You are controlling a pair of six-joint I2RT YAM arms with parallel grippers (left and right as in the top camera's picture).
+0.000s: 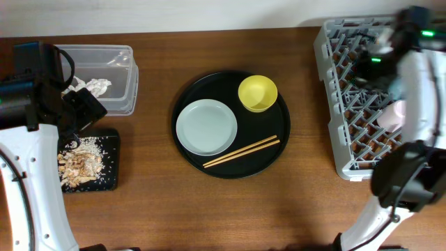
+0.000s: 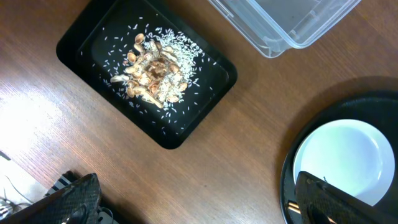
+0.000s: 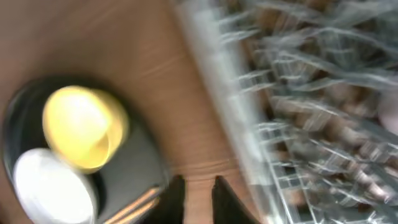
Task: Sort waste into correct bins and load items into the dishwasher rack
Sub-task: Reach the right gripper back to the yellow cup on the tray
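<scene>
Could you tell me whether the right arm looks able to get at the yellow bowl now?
Probably yes. The yellow bowl sits uncovered on the right side of the round black tray, nearest the rack, and only open table lies between it and the right gripper.

Motion-blurred dishwasher rack [image 3: 311,93] and yellow bowl [image 3: 81,124]; plate [image 2: 339,155] partly behind left claw [image 2: 196,186].

Beige food scraps [image 2: 152,71] are lying in the flat black tray [image 2: 208,109] on the table [image 2: 50,143], with the clear tub [image 2: 292,25] sitting nearby.
</scene>
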